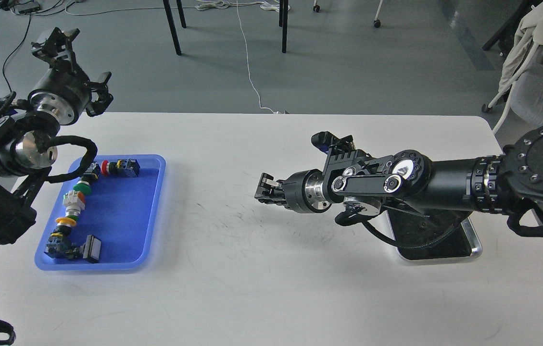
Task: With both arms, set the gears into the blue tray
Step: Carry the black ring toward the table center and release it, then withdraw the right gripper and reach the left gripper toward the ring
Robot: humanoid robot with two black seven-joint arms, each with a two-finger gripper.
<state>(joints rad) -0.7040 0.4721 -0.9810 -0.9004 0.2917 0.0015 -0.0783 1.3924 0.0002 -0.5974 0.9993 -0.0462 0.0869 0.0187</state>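
Observation:
The blue tray (122,226) lies at the table's left and holds a curved row of colourful push-button switches (75,204). No gears show anywhere in the head view. My right arm reaches leftward over the table's middle. Its gripper (265,189) hangs just above the white surface, well right of the blue tray. Its fingers look dark and close together, and I cannot make out anything between them. My left gripper (56,41) is raised beyond the table's far left corner, above and behind the blue tray, with its fingers apart and nothing in them.
A shiny steel tray (474,245) lies at the right, mostly covered by my right forearm. Chair legs and cables are on the floor beyond the table's far edge. A grey chair with cloth stands at the far right.

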